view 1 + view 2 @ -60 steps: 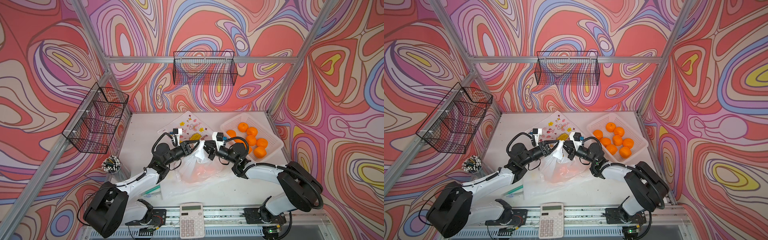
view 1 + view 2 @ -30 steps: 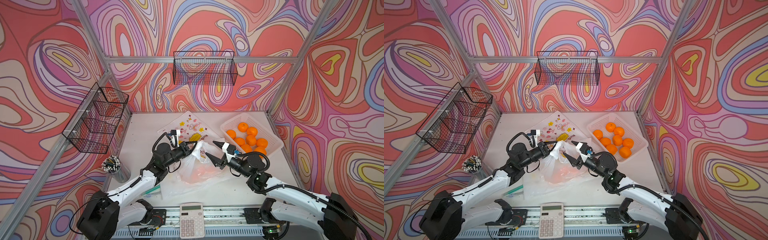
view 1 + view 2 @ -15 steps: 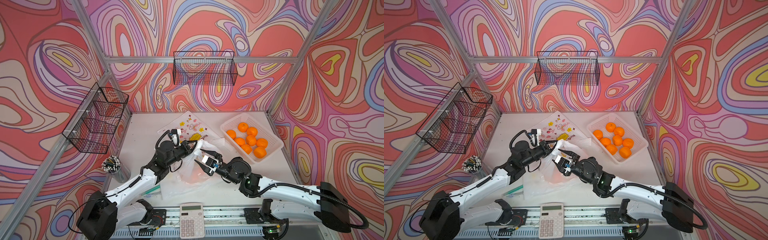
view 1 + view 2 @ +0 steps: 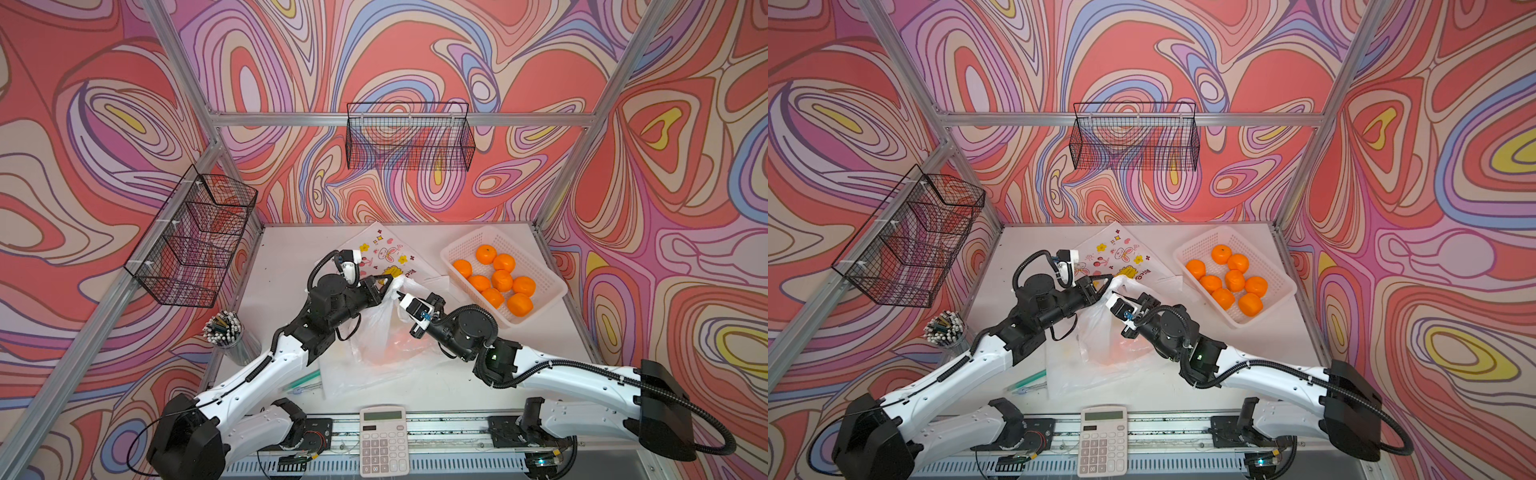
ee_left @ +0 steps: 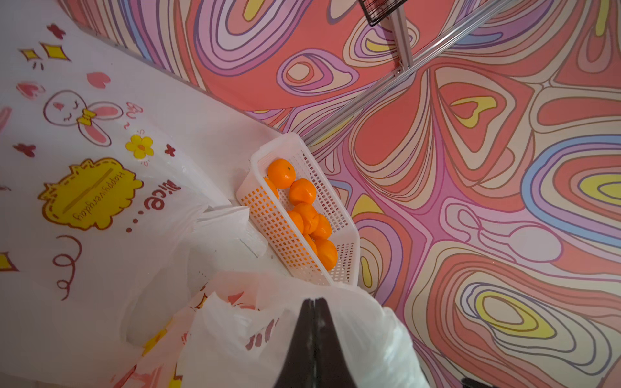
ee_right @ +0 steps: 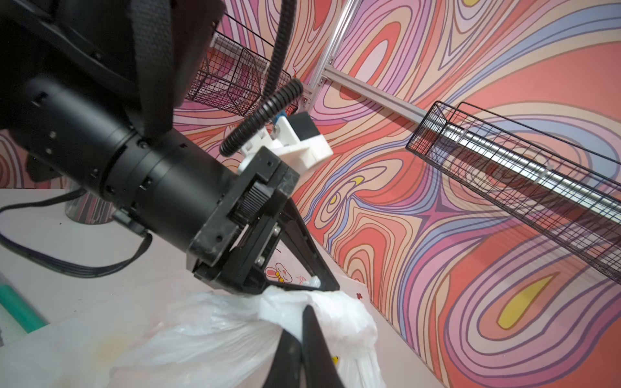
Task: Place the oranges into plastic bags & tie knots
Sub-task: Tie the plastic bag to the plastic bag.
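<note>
Translucent white film forms the plastic bag [image 4: 374,328], which stands mid-desk [image 4: 286,257] with an orange tint showing through its wall. The left gripper [image 4: 388,286] and right gripper [image 4: 401,296] each have jaws fully closed on the bag's gathered top, probably to tension it for knotting. Eight oranges [image 4: 503,280] lie in the basket [image 4: 536,266], near the bag.

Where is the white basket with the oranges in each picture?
Top view: basket at the back right.
Top view: basket at the back right again.
Left wrist: basket lies beyond the held bag.
Right wrist: not in it.
Landmark: the rabbit bag, lying flat next to the basket, shows in every view.
</note>
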Action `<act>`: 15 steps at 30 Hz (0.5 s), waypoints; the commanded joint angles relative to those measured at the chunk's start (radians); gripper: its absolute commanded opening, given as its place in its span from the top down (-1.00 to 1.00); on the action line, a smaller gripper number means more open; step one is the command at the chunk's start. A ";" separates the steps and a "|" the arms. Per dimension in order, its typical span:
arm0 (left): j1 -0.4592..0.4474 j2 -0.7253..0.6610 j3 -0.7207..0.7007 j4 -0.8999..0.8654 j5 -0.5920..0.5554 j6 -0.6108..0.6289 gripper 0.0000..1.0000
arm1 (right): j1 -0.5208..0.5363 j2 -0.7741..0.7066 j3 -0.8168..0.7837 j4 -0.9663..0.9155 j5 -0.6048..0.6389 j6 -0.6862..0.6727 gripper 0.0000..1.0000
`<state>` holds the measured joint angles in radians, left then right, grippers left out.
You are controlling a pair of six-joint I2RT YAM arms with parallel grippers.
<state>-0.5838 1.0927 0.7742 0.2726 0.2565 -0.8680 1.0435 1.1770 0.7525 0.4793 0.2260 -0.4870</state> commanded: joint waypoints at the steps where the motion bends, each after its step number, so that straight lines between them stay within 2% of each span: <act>1: 0.029 -0.005 0.107 -0.091 0.001 0.156 1.00 | -0.018 -0.031 0.117 -0.123 0.041 0.032 1.00; 8: 0.041 0.058 0.291 -0.188 0.004 0.292 1.00 | -0.075 -0.020 0.277 -0.262 0.059 0.100 1.00; 11: 0.041 0.066 0.294 -0.200 -0.010 0.308 1.00 | -0.105 -0.016 0.279 -0.289 0.070 0.151 1.00; 15: 0.042 0.053 0.231 -0.204 -0.062 0.323 1.00 | -0.171 -0.013 0.211 -0.297 0.043 0.269 1.00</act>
<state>-0.5488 1.1461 1.0405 0.1101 0.2489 -0.5941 0.9092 1.1683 1.0027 0.2245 0.2653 -0.3172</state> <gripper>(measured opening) 0.048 0.047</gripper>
